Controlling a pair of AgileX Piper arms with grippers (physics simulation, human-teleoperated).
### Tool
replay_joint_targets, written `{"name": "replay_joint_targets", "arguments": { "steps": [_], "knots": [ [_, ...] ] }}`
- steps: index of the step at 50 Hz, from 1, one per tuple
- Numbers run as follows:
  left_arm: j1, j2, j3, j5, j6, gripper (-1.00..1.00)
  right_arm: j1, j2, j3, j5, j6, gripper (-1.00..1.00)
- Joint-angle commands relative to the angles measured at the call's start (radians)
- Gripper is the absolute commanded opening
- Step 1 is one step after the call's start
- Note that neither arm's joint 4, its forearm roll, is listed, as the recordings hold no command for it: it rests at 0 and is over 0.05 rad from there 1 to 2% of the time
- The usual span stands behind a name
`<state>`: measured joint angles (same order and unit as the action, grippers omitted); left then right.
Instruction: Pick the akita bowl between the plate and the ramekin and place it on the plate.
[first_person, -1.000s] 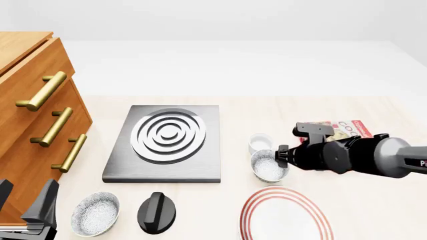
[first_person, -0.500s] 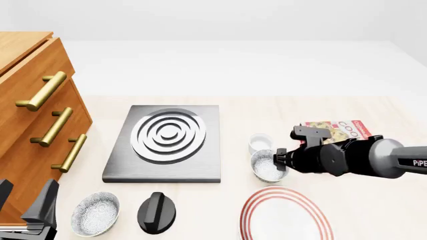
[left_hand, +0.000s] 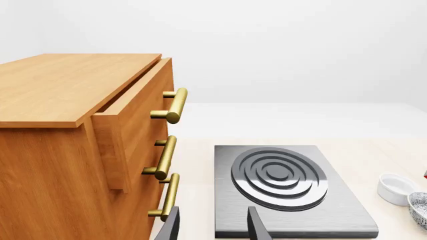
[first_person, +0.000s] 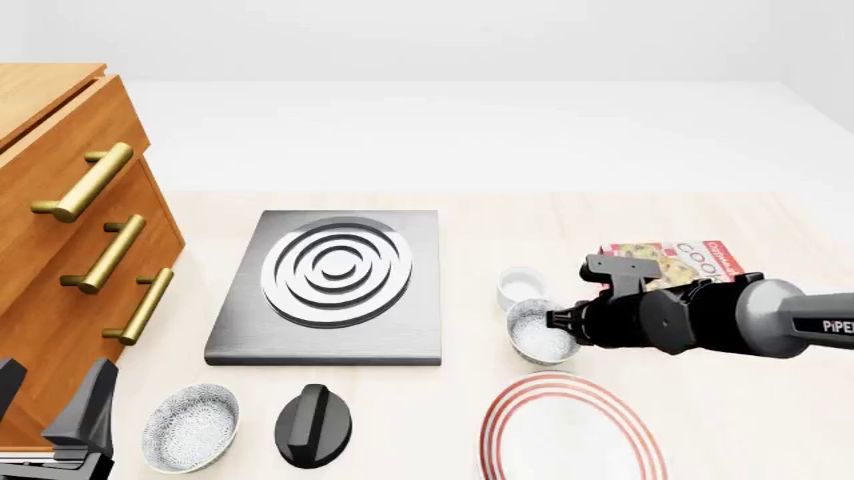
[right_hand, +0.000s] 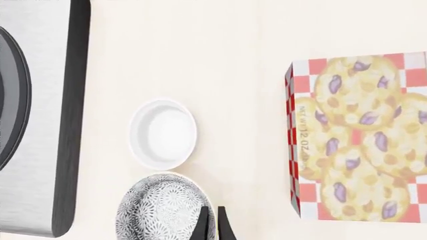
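The right gripper, pinched narrow on the bowl rim (seemingly gripped), must next lift toward the plate.

Wooden drawers, brass handles, brushed-metal hob.

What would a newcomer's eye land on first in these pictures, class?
Probably the right gripper, its fingers pinching the rim of the akita bowl between the ramekin and the plate. Next, the stove plate mid-table, and the wooden drawer chest at far left.
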<state>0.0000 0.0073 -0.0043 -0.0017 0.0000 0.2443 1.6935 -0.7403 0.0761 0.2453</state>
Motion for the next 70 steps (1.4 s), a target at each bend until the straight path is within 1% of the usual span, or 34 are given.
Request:
{"name": "replay_joint_targets", "arguments": {
  "steps": [1,5,8,10,11,13,27,34,39,46,55,57,59,60,63,64,66,70],
  "knots": [
    [0.000,0.000,0.000,0.000,0.000,1.00,-0.006,0.003,0.005,0.002,0.000,-1.00],
    [0.000,0.000,0.000,0.000,0.000,1.00,-0.005,-0.018,0.002,0.020,0.002,-1.00],
    [0.000,0.000,0.000,0.000,0.000,1.00,-0.004,-0.060,-0.003,0.049,0.006,-1.00],
    [0.000,0.000,0.000,0.000,0.000,1.00,-0.007,-0.083,-0.005,0.064,0.002,-1.00],
    [0.000,0.000,0.000,0.000,0.000,1.00,-0.015,-0.095,-0.005,0.073,-0.011,-1.00],
    [0.000,0.000,0.000,0.000,0.000,1.00,-0.015,-0.110,-0.006,0.083,-0.011,-1.00],
    [0.000,0.000,0.000,0.000,0.000,1.00,0.003,-0.177,-0.015,0.130,-0.014,-1.00],
    [0.000,0.000,0.000,0.000,0.000,1.00,0.000,-0.216,-0.025,0.163,-0.025,-1.00],
    [0.000,0.000,0.000,0.000,0.000,1.00,0.015,-0.283,-0.036,0.217,-0.024,-1.00],
    [0.000,0.000,0.000,0.000,0.000,1.00,0.024,-0.378,-0.062,0.295,-0.038,-1.00],
    [0.000,0.000,0.000,0.000,0.000,1.00,0.040,-0.456,-0.052,0.350,-0.055,-1.00],
    [0.000,0.000,0.000,0.000,0.000,1.00,0.054,-0.500,-0.055,0.389,-0.059,-1.00],
    [0.000,0.000,0.000,0.000,0.000,1.00,0.054,-0.511,-0.057,0.398,-0.064,-1.00],
    [0.000,0.000,0.000,0.000,0.000,1.00,0.067,-0.539,-0.061,0.426,-0.062,-1.00],
    [0.000,0.000,0.000,0.000,0.000,1.00,0.068,-0.572,-0.063,0.455,-0.073,-1.00],
    [0.000,0.000,0.000,0.000,0.000,1.00,0.070,-0.580,-0.063,0.462,-0.074,-1.00],
    [0.000,0.000,0.000,0.000,0.000,1.00,0.102,-0.586,-0.060,0.478,-0.050,-1.00],
    [0.000,0.000,0.000,0.000,0.000,1.00,0.107,-0.630,-0.064,0.515,-0.056,-1.00]
  ]
}}
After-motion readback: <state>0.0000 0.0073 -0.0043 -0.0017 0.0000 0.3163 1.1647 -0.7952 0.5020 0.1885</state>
